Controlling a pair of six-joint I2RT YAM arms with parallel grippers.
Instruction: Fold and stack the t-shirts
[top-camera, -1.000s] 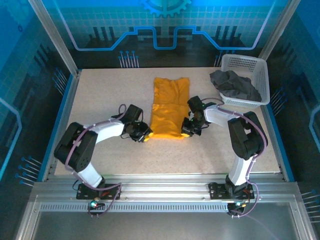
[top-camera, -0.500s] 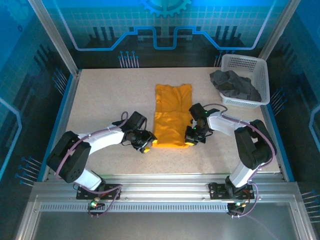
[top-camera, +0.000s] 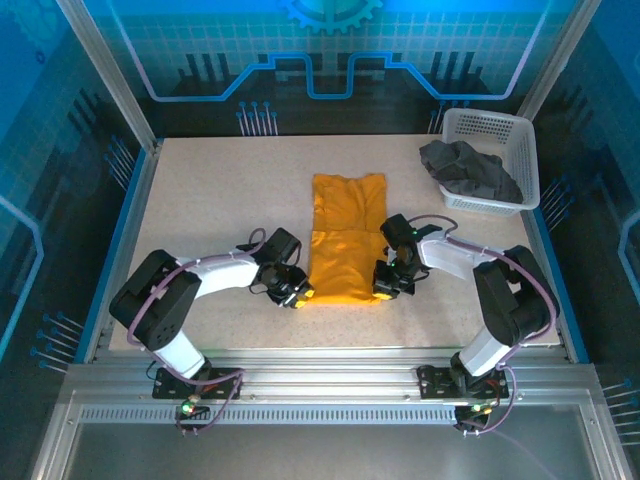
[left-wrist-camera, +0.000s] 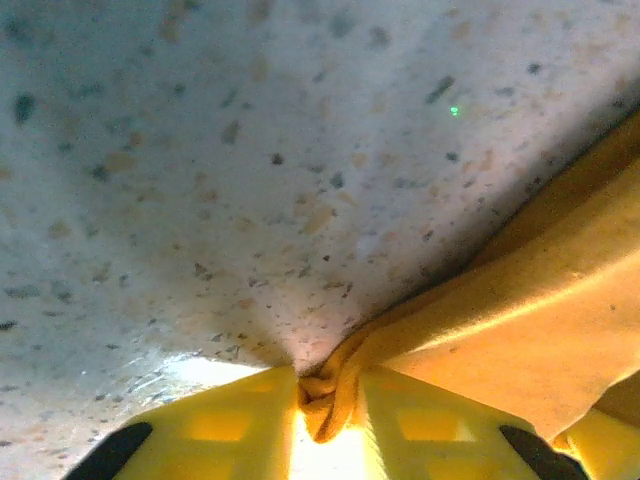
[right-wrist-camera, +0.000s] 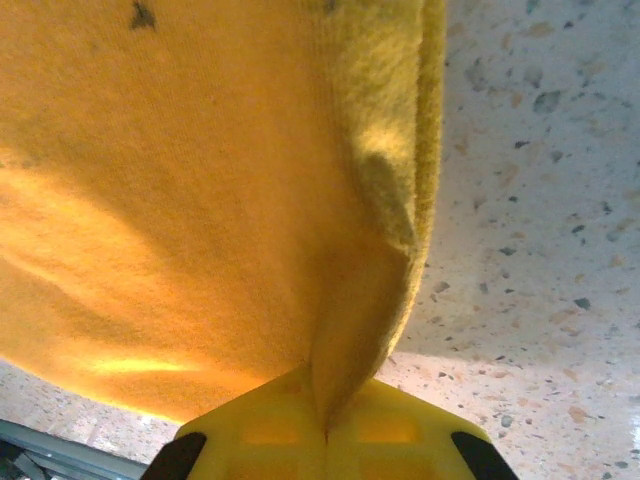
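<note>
the orange-yellow t-shirt (top-camera: 345, 240) has been dragged nearer along the worktop (top-camera: 220, 200), its 2 near corners now clenched by the left pincer (top-camera: 297, 293) and right pincer (top-camera: 386, 286), so folding seems ready to be started.

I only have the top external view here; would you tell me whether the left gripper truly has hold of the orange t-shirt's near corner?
Observer: Yes. In the left wrist view a bunched fold of the orange t-shirt sits pinched between the fingers of the left gripper.
Operator: Thank you. And how is the other arm doing?
Observer: The right wrist view shows the right gripper shut on a fold of fabric at its edge.
</note>
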